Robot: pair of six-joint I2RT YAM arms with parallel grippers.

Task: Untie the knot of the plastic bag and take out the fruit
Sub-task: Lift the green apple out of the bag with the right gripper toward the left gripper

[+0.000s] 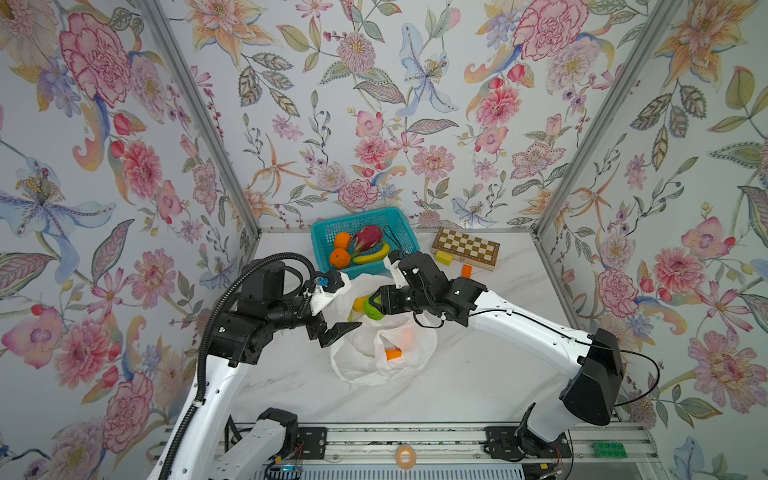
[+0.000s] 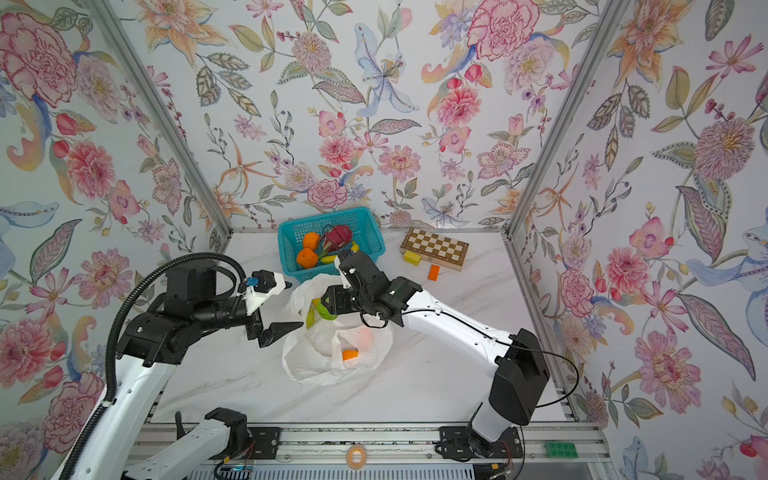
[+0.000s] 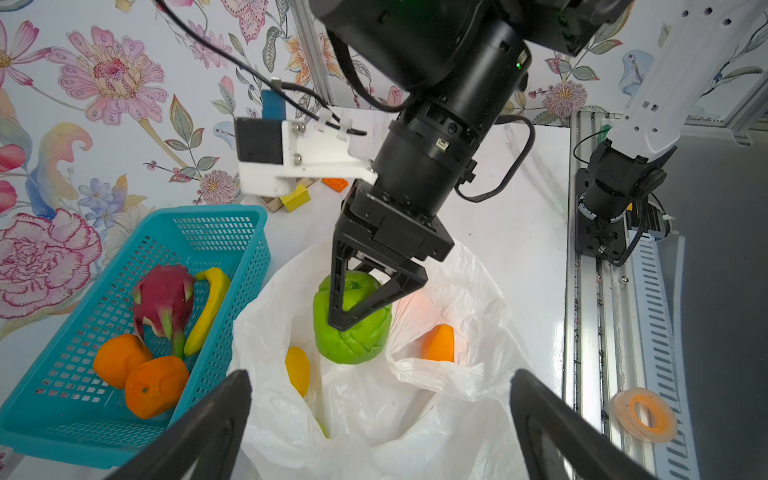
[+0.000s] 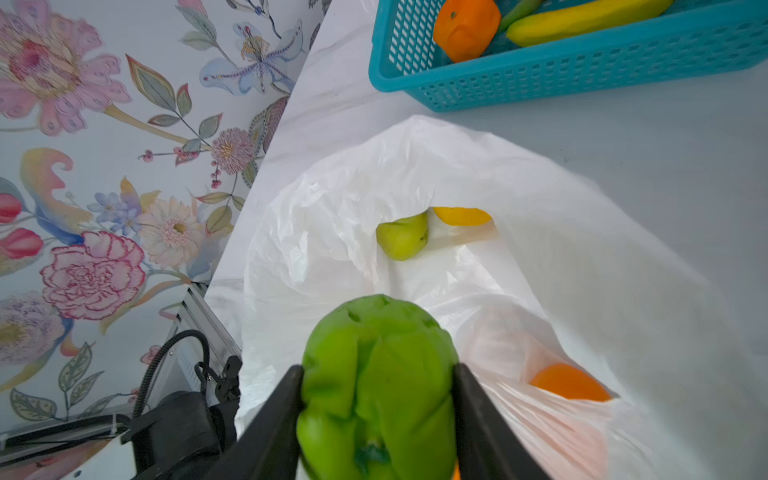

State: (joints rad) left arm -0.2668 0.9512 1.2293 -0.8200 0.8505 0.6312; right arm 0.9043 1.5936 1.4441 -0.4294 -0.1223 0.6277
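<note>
The green fruit (image 3: 353,345), clenched by the right gripper (image 4: 376,374) just above the open bag (image 1: 361,370), should be lifted straight up, so that no plastic is dragged, and carried to the basket (image 1: 320,232) behind the bag, while the left gripper (image 3: 380,382), wide apart and empty, is held beside the bag.

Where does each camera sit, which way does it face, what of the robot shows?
Top views: high over the front rail, looking down toward the back wall; left arm, right arm, plastic bag, basket.
Left wrist: on the left arm, facing past the open left gripper into the bag; right gripper holding green fruit.
Right wrist: on the right arm, looking along its fingers, shut on that fruit, over the bag.
Shared: both wrist views see fruit, bag, basket.
</note>
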